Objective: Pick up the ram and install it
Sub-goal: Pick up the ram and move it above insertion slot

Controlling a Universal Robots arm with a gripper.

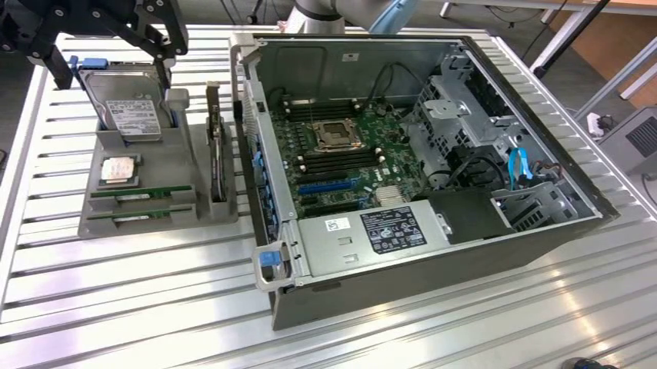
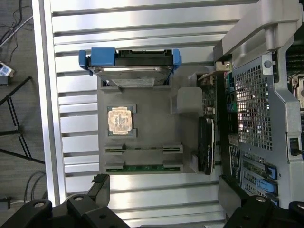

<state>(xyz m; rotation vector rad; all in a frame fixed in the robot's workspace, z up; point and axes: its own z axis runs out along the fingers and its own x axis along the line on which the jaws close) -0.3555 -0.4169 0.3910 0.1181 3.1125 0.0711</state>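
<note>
Tool (image 2: 164, 190): matte black, angular link bars, round pivot pins. Arm (image 1: 313, 14): silver-grey tube, pale blue joint cap.

end effector (image 1: 111, 61) pointing down; jaws spread wide, holding nothing

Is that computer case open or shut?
Open: the computer case lies on its side with no side panel, so the motherboard shows.
</note>
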